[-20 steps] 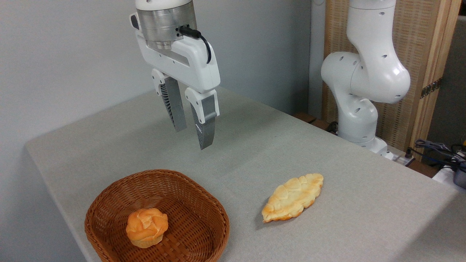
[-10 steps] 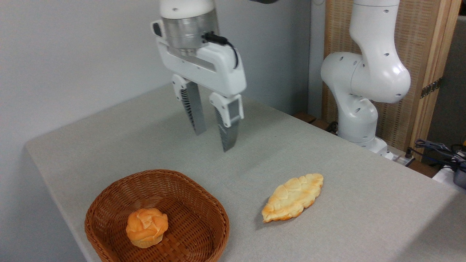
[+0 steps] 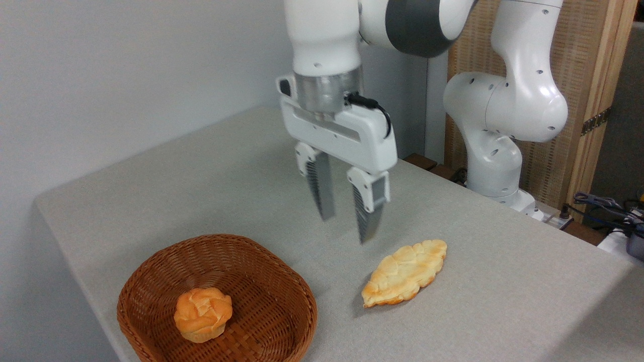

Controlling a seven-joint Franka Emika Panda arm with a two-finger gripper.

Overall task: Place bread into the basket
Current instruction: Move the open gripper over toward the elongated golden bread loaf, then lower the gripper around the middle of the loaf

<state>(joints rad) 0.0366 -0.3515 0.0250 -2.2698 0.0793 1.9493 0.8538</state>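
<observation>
The bread point(image 3: 405, 272), a long flat braided loaf, pale golden with browned tips, lies on the grey table right of the basket. The brown wicker basket point(image 3: 151, 271) sits at the front left. My gripper point(image 3: 346, 229) hangs open above the table, up and to the left of the loaf, with nothing between its fingers. It is apart from the loaf and from the basket.
A small round orange-golden bun point(image 3: 203, 313) lies inside the basket. The arm's white base point(image 3: 495, 151) stands at the table's back right. The table's left edge point(image 3: 65, 251) runs close to the basket. Cables point(image 3: 604, 206) lie off the table at far right.
The gripper has moved right and downward, from above the far side of the basket towards the loaf. Its fingers stay open. Loaf, bun and basket have not moved.
</observation>
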